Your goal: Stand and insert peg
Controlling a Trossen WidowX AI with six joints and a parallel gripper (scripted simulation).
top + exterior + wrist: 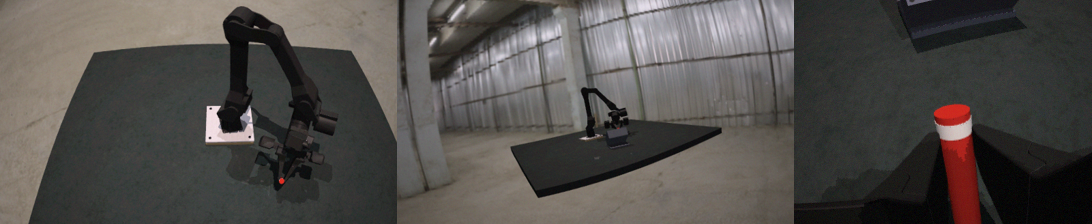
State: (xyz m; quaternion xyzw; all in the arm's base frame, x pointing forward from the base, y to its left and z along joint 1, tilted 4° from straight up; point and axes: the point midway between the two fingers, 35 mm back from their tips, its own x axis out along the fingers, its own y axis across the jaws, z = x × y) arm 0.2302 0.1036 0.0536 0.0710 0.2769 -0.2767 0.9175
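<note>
The red peg (281,181) (618,128) (961,175) is between the fingers of my gripper (284,177) (955,138), which is shut on it. In the wrist view its white band and red end cap stick up at the fingertips, and its lower part runs out of the bottom of the frame. The top view shows mainly its round red end. Its plain end is hidden, and I cannot tell whether it touches the table. The dark sloped panel (616,137) (959,16) stands on the table beyond the gripper in the wrist view. Its hole is not visible.
The arm's white base plate (213,124) (584,138) lies to the left of the gripper in the top view. The dark table (136,136) (561,160) has its edges far out from the gripper. Shadows of the arm fall around the fingers.
</note>
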